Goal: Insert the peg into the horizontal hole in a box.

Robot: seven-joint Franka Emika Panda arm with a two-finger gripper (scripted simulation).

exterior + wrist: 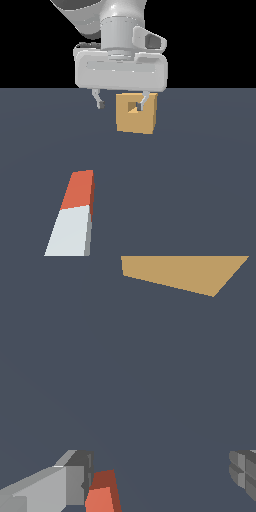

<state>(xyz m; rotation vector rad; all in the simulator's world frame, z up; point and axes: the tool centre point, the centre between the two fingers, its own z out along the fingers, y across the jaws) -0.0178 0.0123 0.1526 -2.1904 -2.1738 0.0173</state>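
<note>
Gripper point(121, 102) found spread wide, holding nothing, near box point(136, 120). Peg point(74, 220) lay nearer, judged rigid, light; best gripped across white section.

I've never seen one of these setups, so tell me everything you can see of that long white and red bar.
The peg is a long square-section bar, white along most of its length with an orange-red end section that points toward the box. It looks smooth and solid and lies flat on the dark floor, apart from the box. Its near end runs out of the exterior view. Nothing grips it: the gripper hangs open above, and only the red tip shows in the wrist view.
</note>
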